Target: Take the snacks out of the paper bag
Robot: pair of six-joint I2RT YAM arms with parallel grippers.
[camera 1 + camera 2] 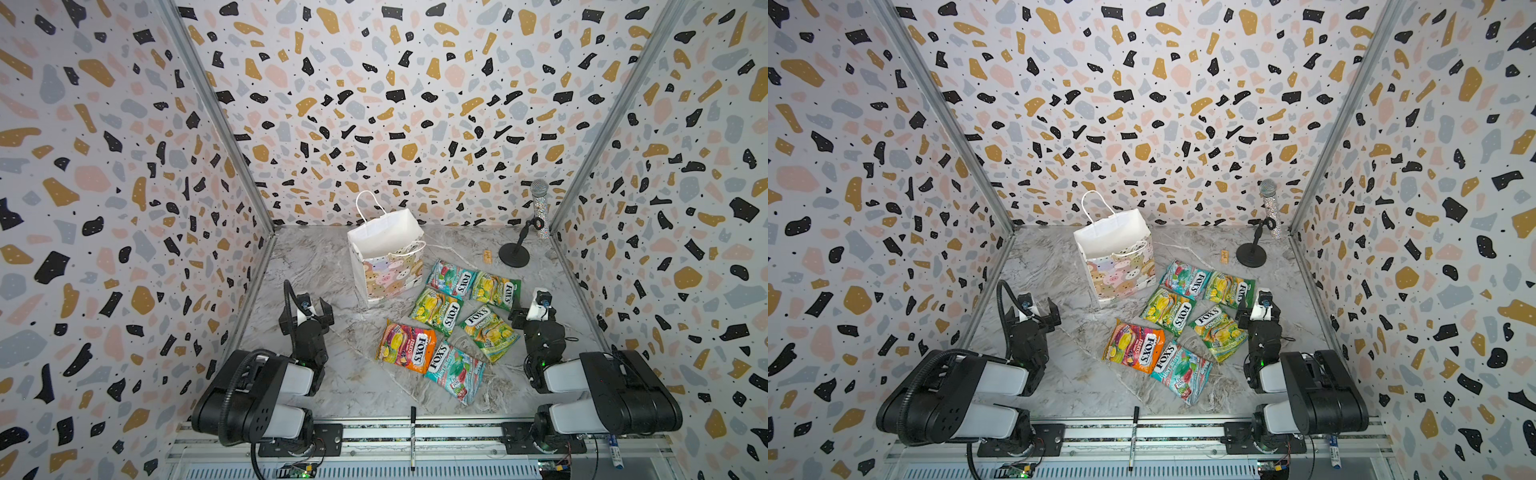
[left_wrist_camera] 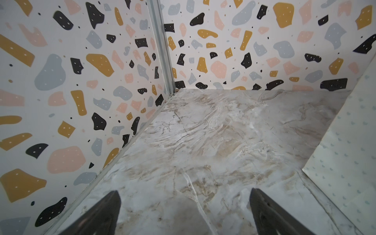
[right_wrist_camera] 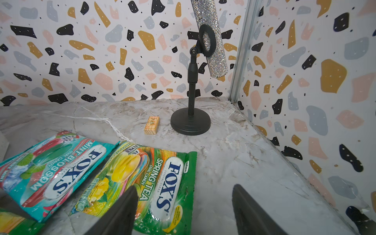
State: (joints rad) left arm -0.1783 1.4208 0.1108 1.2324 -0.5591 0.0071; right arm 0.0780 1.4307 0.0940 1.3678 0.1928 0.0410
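Snacks (image 1: 436,311): all six flat on table (image 1: 324,266), 4 o'clock of upright paper bag (image 1: 386,266) | left gripper (image 2: 184,191): jaws spread, empty | right gripper (image 3: 184,186): parted, empty, nearer; closest packet (image 1: 494,291) at its 10 o'clock | removal judged complete.

Bright, even light, just soft short shadows around the microphone stand (image 3: 190,122). The FOX'S candy packets (image 3: 162,183) show a little sheen. Walls bow at the top views' edges, and the fingers of the left gripper (image 2: 183,215) look blurry up close.
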